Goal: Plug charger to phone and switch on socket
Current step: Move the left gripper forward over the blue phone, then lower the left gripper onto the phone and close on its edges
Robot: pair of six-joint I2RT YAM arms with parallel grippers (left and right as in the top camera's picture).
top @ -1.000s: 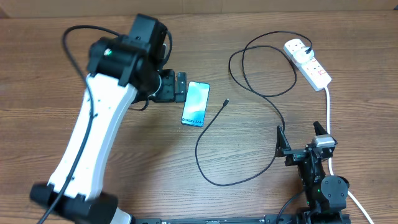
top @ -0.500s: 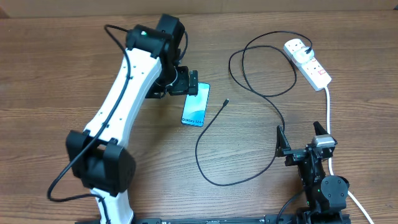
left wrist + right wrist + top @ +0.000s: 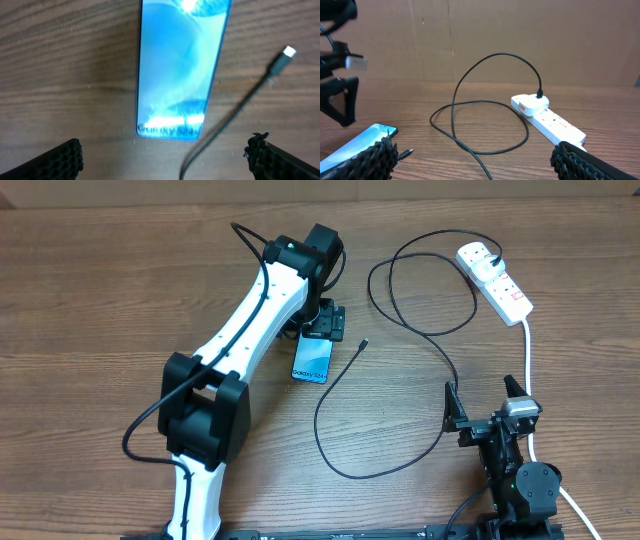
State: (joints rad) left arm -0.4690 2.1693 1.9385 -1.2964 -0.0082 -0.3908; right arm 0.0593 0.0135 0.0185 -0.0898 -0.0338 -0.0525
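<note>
The phone (image 3: 312, 361) lies flat on the table with its blue screen lit and also shows in the left wrist view (image 3: 182, 65). The charger's black cable (image 3: 425, 330) loops from a white plug in the socket (image 3: 497, 280) to its connector tip (image 3: 363, 343), which lies loose just right of the phone. My left gripper (image 3: 326, 325) is open and empty above the phone's far end; its fingers (image 3: 165, 160) straddle that end and the cable (image 3: 240, 105). My right gripper (image 3: 487, 405) is open and empty near the front edge.
The socket's thick white lead (image 3: 527, 360) runs down the right side past my right arm. In the right wrist view the socket (image 3: 552, 120), the cable loop (image 3: 485, 135) and the phone's corner (image 3: 355, 145) lie ahead, before a cardboard wall (image 3: 520, 35).
My left arm has swung right, and its gripper has gone from left of the phone to over its far end. The phone, cable and right arm have not moved.
</note>
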